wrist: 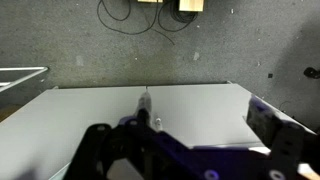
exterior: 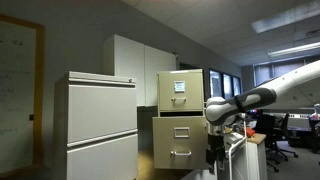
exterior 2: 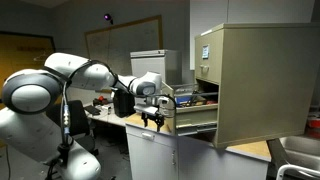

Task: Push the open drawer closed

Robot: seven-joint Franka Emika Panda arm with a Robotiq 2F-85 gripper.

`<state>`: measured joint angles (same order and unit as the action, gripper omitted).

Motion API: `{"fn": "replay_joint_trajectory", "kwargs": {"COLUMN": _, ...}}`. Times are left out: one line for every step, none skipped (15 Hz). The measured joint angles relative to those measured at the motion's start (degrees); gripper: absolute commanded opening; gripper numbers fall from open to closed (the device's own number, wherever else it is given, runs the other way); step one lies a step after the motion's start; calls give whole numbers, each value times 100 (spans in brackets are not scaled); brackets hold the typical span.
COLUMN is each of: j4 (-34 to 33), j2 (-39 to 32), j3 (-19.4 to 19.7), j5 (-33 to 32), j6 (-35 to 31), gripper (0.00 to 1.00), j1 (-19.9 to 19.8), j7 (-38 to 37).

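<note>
Drawer [exterior 2: 196, 121] of tan metal, boxy, open

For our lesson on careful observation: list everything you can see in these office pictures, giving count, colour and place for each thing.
filing cabinet: one, tan, narrow, beside the white cabinet
drawer: one, tan, pulled out at the filing cabinet's bottom level
labelled drawer: one, tan with a white card, top of the filing cabinet
white cabinet: one, white, wide, next to the filing cabinet
tall cupboards: one block, white, against the back wall
whiteboard: one, white in a wooden frame, on the side wall
office chairs: at least two, dark, in the background
cables: a few, dark, on grey carpet
robot arm: one, white and black
claw: one, black, above a white surface near the drawer's front
</note>
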<state>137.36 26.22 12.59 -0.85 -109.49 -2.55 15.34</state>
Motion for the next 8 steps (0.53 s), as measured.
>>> {"fn": "replay_joint_trajectory", "kwargs": {"j4": -5, "j2": 0, "j3": 0, "j5": 0, "j6": -13, "gripper": 100, "j1": 0, "j7": 0}}
{"fn": "replay_joint_trajectory", "kwargs": {"j4": -11, "j2": 1, "j3": 0, "j5": 0, "j6": -24, "gripper": 100, "j1": 0, "j7": 0}}
{"fn": "replay_joint_trajectory", "kwargs": {"j4": -14, "j2": 4, "j3": 0, "j5": 0, "j6": -28, "gripper": 100, "j1": 0, "j7": 0}}
{"fn": "replay_joint_trajectory", "kwargs": {"j4": -15, "j2": 4, "j3": 0, "j5": 0, "j6": -30, "gripper": 100, "j1": 0, "j7": 0}}
{"fn": "replay_joint_trajectory", "kwargs": {"j4": -15, "j2": 4, "j3": 0, "j5": 0, "j6": -31, "gripper": 100, "j1": 0, "j7": 0}}
{"fn": "replay_joint_trajectory", "kwargs": {"j4": -15, "j2": 4, "j3": 0, "j5": 0, "j6": -32, "gripper": 100, "j1": 0, "j7": 0}}
{"fn": "replay_joint_trajectory", "kwargs": {"j4": -15, "j2": 4, "j3": 0, "j5": 0, "j6": -32, "gripper": 100, "j1": 0, "j7": 0}}
{"fn": "replay_joint_trajectory", "kwargs": {"j4": -15, "j2": 4, "j3": 0, "j5": 0, "j6": -32, "gripper": 100, "j1": 0, "j7": 0}}
